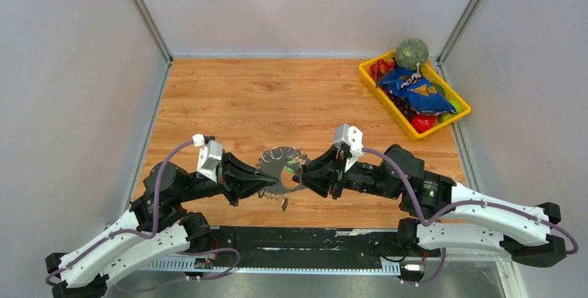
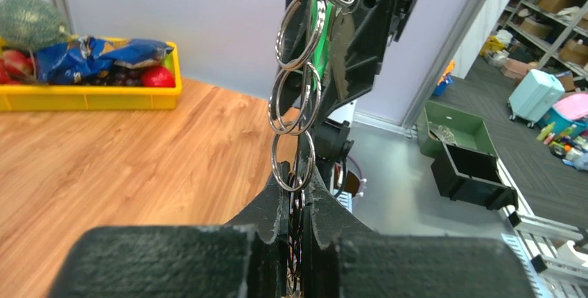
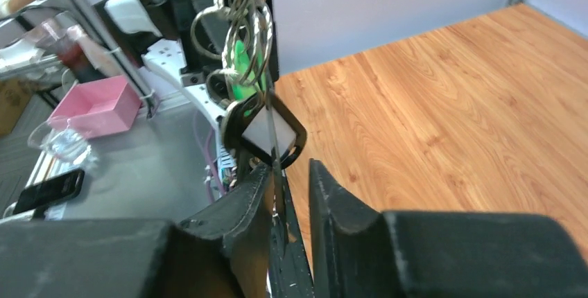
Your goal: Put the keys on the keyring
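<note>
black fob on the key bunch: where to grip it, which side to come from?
Pinch the black fob at its near corner, across the flat faces, coming from the side of the right gripper. That corner points at those fingers and carries no rings, while the green tag and rings crowd the far end. Probably needs a wrist turn.

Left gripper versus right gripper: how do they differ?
The left gripper pinches thin metal with hardly any gap; the right gripper stands open beside a thin metal edge. In the top view the left gripper points right, the right gripper left. Both meet at the keyring.
</note>
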